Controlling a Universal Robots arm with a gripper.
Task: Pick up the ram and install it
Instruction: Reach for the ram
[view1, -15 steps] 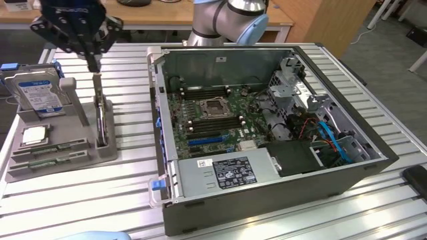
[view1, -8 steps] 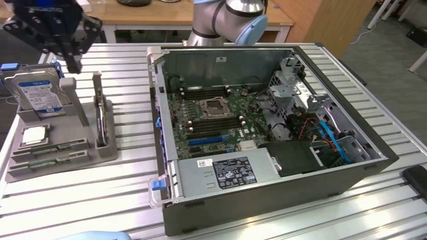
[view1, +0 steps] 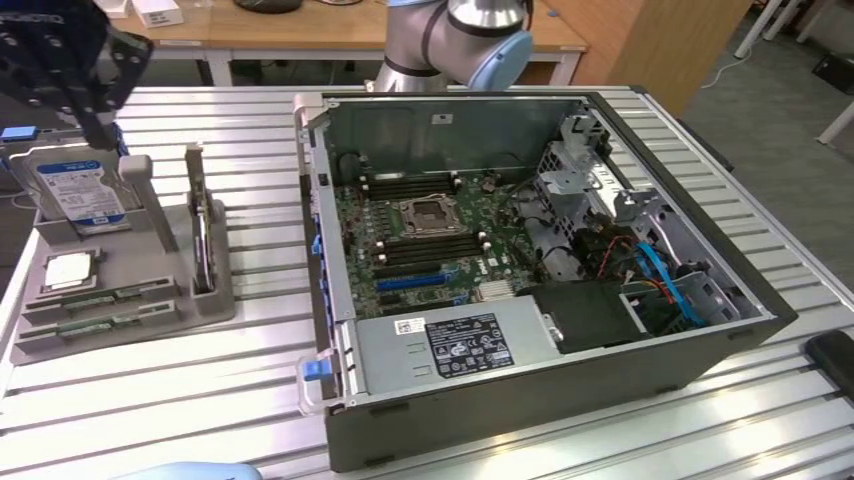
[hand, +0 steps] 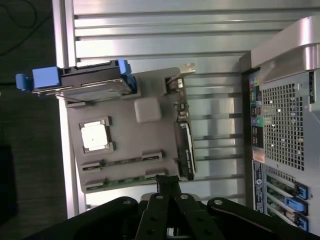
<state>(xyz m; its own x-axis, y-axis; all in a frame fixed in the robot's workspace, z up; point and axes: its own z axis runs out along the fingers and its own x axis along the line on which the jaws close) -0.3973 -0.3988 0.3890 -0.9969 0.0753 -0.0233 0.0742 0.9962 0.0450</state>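
1. The gripper (view1: 99, 125) hangs over the exterior view's left end of the table (view1: 267, 360), above the grey tray (view1: 200, 305). It touches nothing.
2. Its jaws are clenched together with nothing between them. In the wrist view the fingertips (hand: 167, 181) meet in a narrow point.
3. The ram (view1: 107, 297) stands on its long edge in a slot of the tray, at the tray's near end in the exterior view, not yet picked up. A second stick (view1: 96, 322) stands in the slot just beside it, parallel.
4. In the wrist view the ram (hand: 125, 161) and the second stick (hand: 120, 181) are the tray parts nearest the fingertips, with the tips over the tray's edge beside them.
5. A CPU (view1: 67, 270) sits in a square pocket of the tray, between the sticks and the hard drive (view1: 80, 190).
6. The hard drive stands on edge at the tray's far end, its blue label facing the exterior camera.
7. A dark card (view1: 200, 235) with a metal bracket stands upright in the tray on the side towards the PC case (view1: 534, 400).
8. The case lies on the table with its side open and its motherboard (view1: 427, 230) exposed, well apart from the gripper.
9. The arm's base (view1: 447, 40) stands behind the case.
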